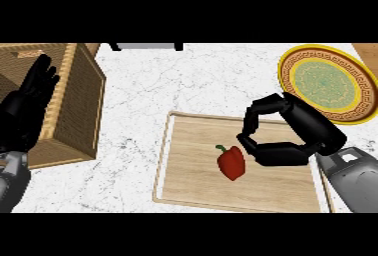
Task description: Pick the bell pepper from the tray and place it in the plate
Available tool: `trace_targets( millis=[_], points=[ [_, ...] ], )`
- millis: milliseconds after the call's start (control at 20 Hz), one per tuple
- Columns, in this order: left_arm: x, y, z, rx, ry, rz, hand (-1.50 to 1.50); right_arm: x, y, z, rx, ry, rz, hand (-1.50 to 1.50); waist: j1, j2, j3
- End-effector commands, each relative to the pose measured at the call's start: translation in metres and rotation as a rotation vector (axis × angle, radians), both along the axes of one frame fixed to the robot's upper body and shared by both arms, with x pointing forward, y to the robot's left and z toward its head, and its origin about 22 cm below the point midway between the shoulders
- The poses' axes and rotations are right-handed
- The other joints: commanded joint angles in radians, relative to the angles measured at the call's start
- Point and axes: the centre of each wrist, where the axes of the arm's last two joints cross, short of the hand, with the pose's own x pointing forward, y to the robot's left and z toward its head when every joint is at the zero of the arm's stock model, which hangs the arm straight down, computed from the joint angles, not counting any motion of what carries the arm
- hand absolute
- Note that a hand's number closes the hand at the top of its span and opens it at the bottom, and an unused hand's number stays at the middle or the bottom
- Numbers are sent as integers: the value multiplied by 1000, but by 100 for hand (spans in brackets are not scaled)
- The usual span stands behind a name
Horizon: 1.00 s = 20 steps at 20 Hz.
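In the head view, your right hand (299, 132) hangs over the tray (177, 165), its fingers (255, 120) and thumb curved wide and holding nothing. The bell pepper (232, 163) lies just beside them on the tray, apart from its raised edges. The plate (294, 62) waits beyond the tray on the surface (184, 80), with open room between (no obstacle there). Your left hand (28, 100) rests open over the basket (77, 105).

Red bell pepper (232, 163) with green stem, pale wooden tray (193, 187), yellow plate (329, 83) with green patterned centre
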Motion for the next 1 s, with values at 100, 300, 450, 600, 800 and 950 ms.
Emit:
trace_targets(
  millis=[100,300,450,600,800,950],
  points=[
    [-27,-11,-70,-76,251,25,0,-16,2,-74,366,250,-57,-150,9,65,-15],
    [-27,-26,-75,-86,264,11,0,-18,4,-79,333,221,197,-150,2,55,-19],
    [-24,-21,-74,-68,272,24,0,-8,-12,-68,91,144,253,-150,2,53,-21],
    [-26,-23,-77,-80,277,24,0,-2,-13,-43,-99,19,259,-150,-6,44,-24],
    [-29,-28,-84,-58,269,13,0,11,-12,-9,-272,-109,229,-150,-9,44,-27],
    [-27,-36,-78,-77,290,0,0,17,-12,-3,-397,-117,239,-150,6,46,-25]
  ],
)
